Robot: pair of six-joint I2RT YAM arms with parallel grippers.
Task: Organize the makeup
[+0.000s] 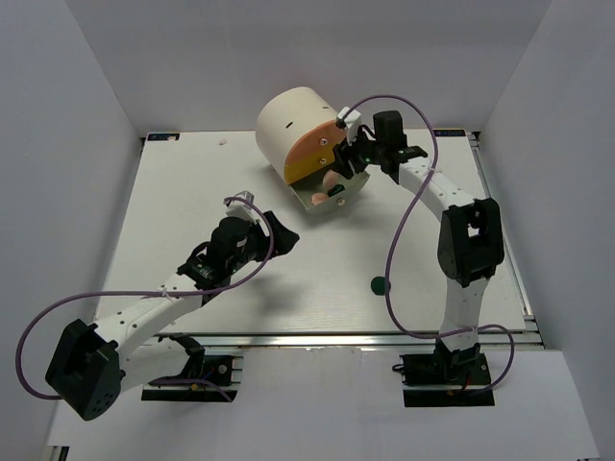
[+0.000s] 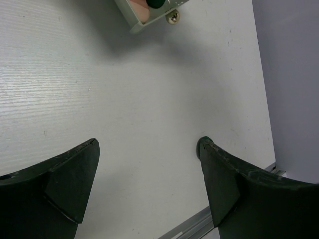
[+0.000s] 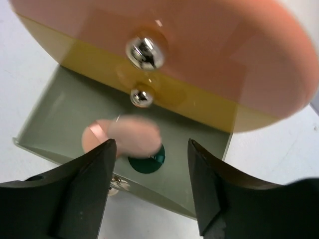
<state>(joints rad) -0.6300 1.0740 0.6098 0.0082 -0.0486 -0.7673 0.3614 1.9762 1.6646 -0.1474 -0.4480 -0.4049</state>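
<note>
Makeup: one peach-pink disc [image 3: 92, 138] lies flat on the floor of the open drawer [image 3: 55, 99], left of centre in the right wrist view. A second peach-pink disc [image 3: 135, 135], blurred, overlaps its edge; whether it rests on the floor or is above it cannot be determined. A dark green disc [image 3: 147, 163] lies in the same drawer just beside them, near the front wall. A loose dark green disc [image 1: 379, 284] lies on the table [image 1: 192, 192], well apart from the drawer, on the right arm's side.

Right gripper [image 3: 152, 145]: released, fingers spread over the open drawer with the blurred disc between them; nothing is clamped.

Left gripper [image 2: 148, 147]: released, fingers wide apart above bare table, grasping nothing; a corner of the drawer shows at the top of its view.

The drawer stands pulled out at the base of the cream cylinder [image 1: 293, 120], under an orange-yellow front [image 3: 209, 64] bearing two silver knobs [image 3: 145, 51]
</note>
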